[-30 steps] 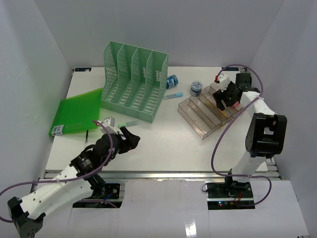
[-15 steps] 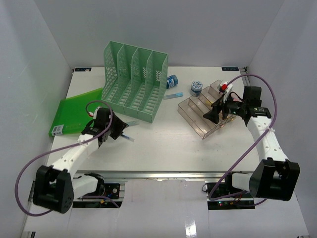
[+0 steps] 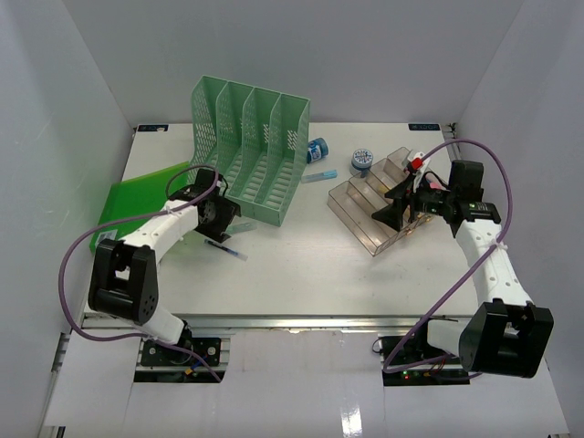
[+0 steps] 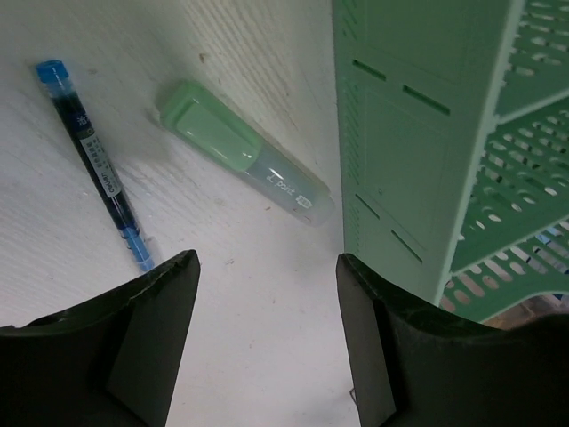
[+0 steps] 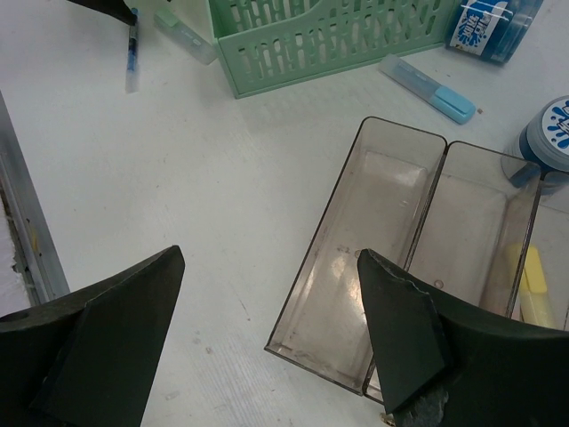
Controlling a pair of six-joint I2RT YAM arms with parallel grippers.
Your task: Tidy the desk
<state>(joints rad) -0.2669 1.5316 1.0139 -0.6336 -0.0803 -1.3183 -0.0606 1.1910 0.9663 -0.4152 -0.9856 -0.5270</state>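
Left arm sits right over the loose pens, right arm over by the tray, both empty-handed

Starting nearest me on the big flat white desk [image 3: 310,265]: the left gripper [image 4: 265,267] has its black fingers spread wide, holding nothing. Just ahead of it is a slim blue pen [image 4: 93,165], off toward its left finger. Beyond that, almost centred in the gap, lies a stubby green-capped highlighter [image 4: 244,151], just beside the foot of the green mesh file rack [image 4: 418,133]. The highlighter's long axis runs slantwise, closer to the line the jaws close along than across it, so I reckon the wrist needs a twist first. Can't really tell how high it's hovering. The right gripper [image 5: 271,258] is also spread and empty above the clear tiered tray [image 5: 356,258], well apart from the pens, so lefty's the obvious pick.
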